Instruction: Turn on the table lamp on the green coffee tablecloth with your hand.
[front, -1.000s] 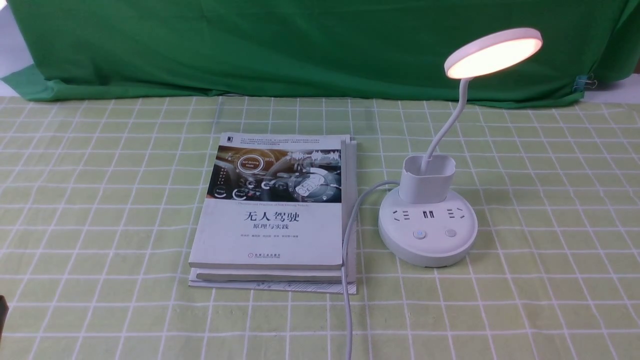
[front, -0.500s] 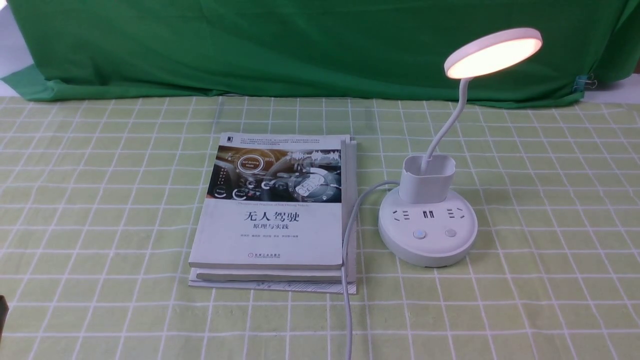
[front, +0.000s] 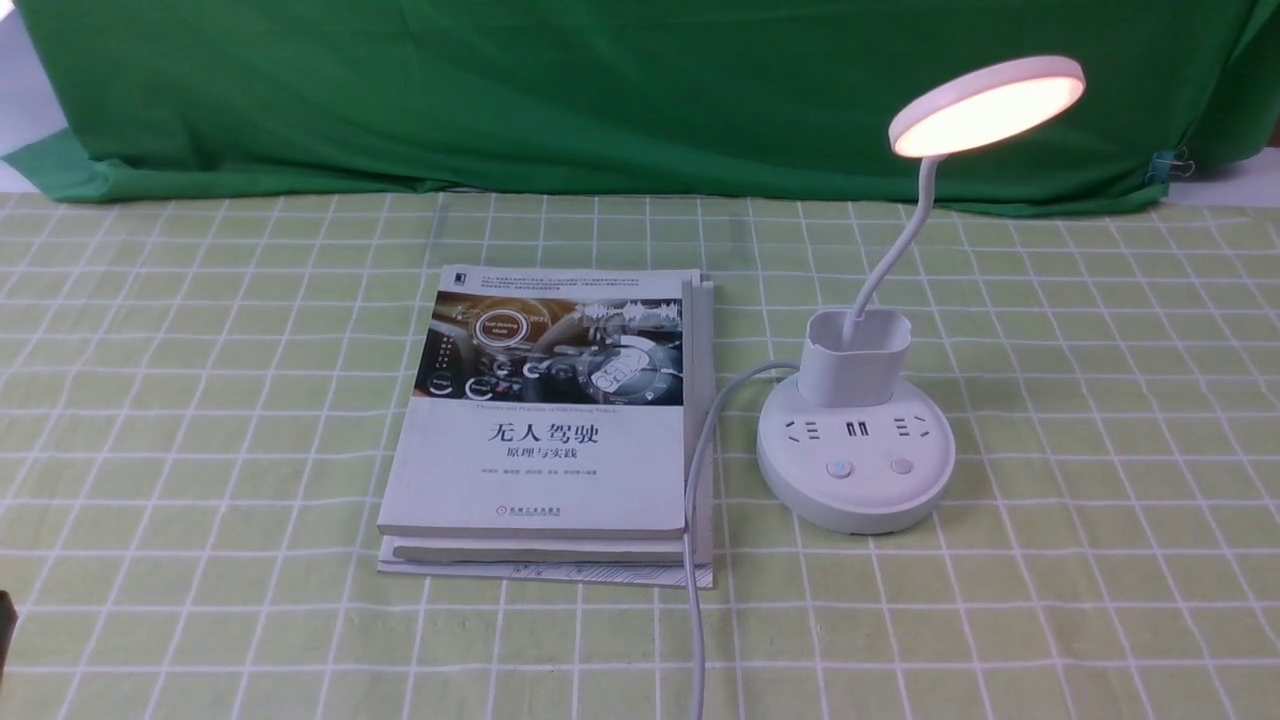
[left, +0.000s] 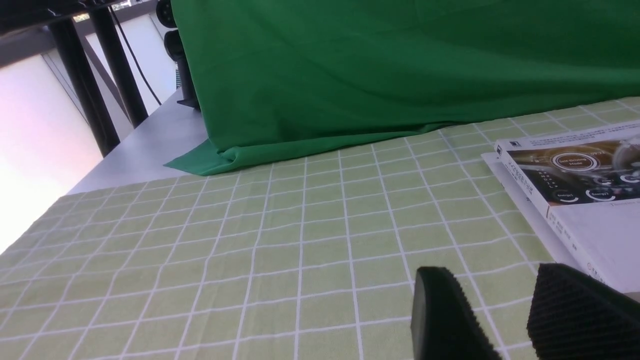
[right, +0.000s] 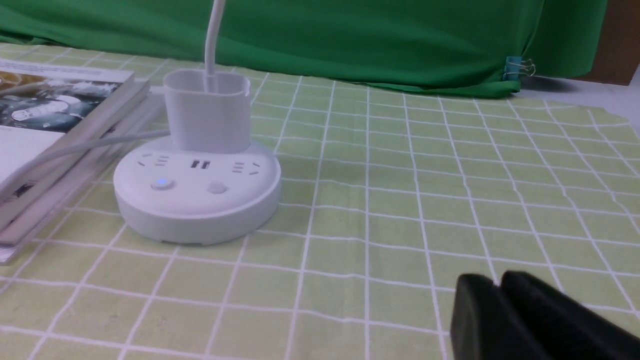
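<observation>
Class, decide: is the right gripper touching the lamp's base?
Apart. The right wrist view shows the right gripper low and well away from the lamp, with bare tablecloth between them.

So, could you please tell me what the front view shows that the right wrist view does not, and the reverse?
Only the front view shows the lit lamp head, the full gooseneck and the whole book cover. Only the right wrist view shows the right gripper, its black fingers close together with nothing between them, and a blue glow on one base button. Both show the table lamp base with its cup holder, the cord, the green coffee tablecloth and the dark green backdrop.
</observation>
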